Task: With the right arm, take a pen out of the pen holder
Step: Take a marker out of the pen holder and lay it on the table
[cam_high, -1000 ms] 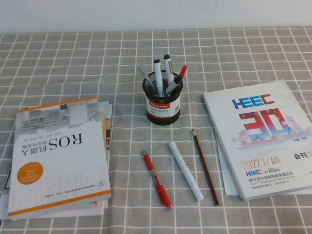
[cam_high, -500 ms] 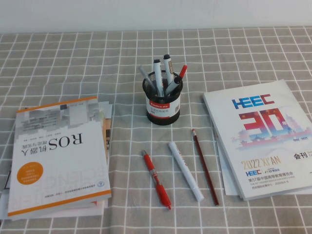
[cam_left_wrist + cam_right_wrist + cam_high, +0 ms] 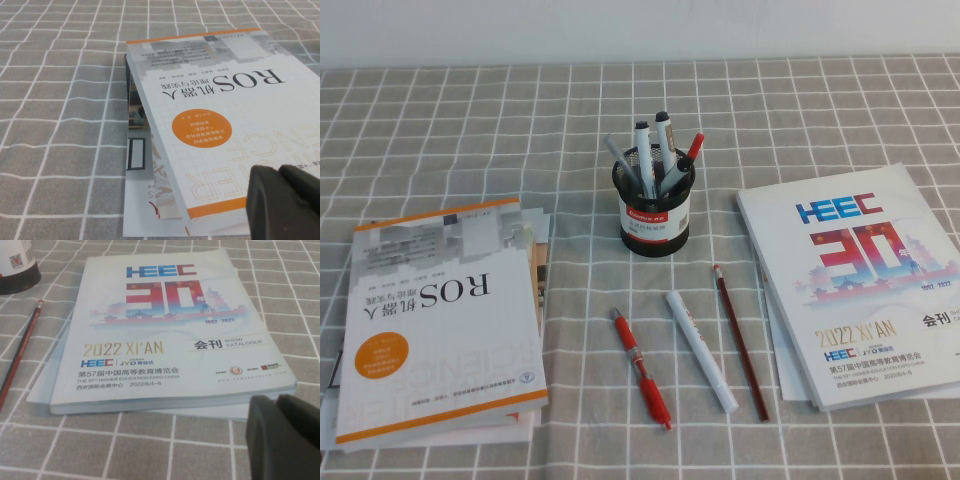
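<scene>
My right gripper [image 3: 278, 404], fingers pressed together and empty, hangs near the pale-blue exhibition catalogue [image 3: 170, 325]. My left gripper [image 3: 280, 172], likewise closed and empty, hangs over the white-and-orange ROS book [image 3: 220, 115]. The black mesh pen holder [image 3: 654, 205] stands mid-table between the two, with its marker pens [image 3: 644, 150] inside.

left gripper [image 3: 279, 172]: on the robot's left side, picked up only by its own wrist view. Two dark fingers [image 3: 262, 200] are pressed together with just a thin seam between them. It holds nothing and touches nothing.

right gripper [image 3: 276, 402]: mirror case on the robot's right side (again only its own wrist view catches it). Dark fingers [image 3: 300, 435] are closed against each other, empty and clear of contact.

Both wrists are pitched forward and down, looking along the fingers at a shallow angle. No arm links show in the high view, so I can't tell joint pose for either arm.
</scene>
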Controlling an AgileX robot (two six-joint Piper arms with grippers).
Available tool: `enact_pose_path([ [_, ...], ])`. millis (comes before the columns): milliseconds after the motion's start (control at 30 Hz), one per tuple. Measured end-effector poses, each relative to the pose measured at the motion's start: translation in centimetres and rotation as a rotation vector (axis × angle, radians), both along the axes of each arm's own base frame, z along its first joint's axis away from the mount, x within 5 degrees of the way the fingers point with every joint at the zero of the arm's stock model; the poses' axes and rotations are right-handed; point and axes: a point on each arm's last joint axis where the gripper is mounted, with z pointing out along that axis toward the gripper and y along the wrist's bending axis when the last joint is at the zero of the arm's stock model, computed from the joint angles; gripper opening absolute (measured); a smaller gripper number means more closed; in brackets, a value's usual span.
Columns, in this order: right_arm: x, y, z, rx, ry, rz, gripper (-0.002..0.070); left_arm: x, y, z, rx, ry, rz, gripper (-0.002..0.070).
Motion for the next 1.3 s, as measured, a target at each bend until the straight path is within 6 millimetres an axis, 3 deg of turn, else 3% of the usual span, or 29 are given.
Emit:
enact_pose_path([
  [367,0.0,0.3,0.1,0.083,0.006,0.005,-0.0013,0.0,0.0,0.0,0.000,0.000,0.000,-0.0003],
  [567,0.1,0.8,1.1,0.363,-0.061,-0.004,-0.0013,0.0,0.0,0.0,0.000,0.000,0.000,-0.0003],
  [733,0.3,0.6,2.4,0.711,-0.141,-0.056,-0.0013,0.0,0.0,0.0,0.000,0.000,0.000,-0.0003],
  [800,0.3,0.5,2.6,0.760,-0.156,-0.070,-0.0013,0.0,0.0,0.0,0.000,0.000,0.000,-0.0003],
  [1100,0.2,0.9,2.7,0.791,-0.113,-0.041,-0.0013,0.0,0.0,0.0,0.000,0.000,0.000,-0.0003],
  [1300,0.4,2.1,6.5,0.662,0.027,0.064,-0.0013,0.0,0.0,0.0,0.000,0.000,0.000,-0.0003],
])
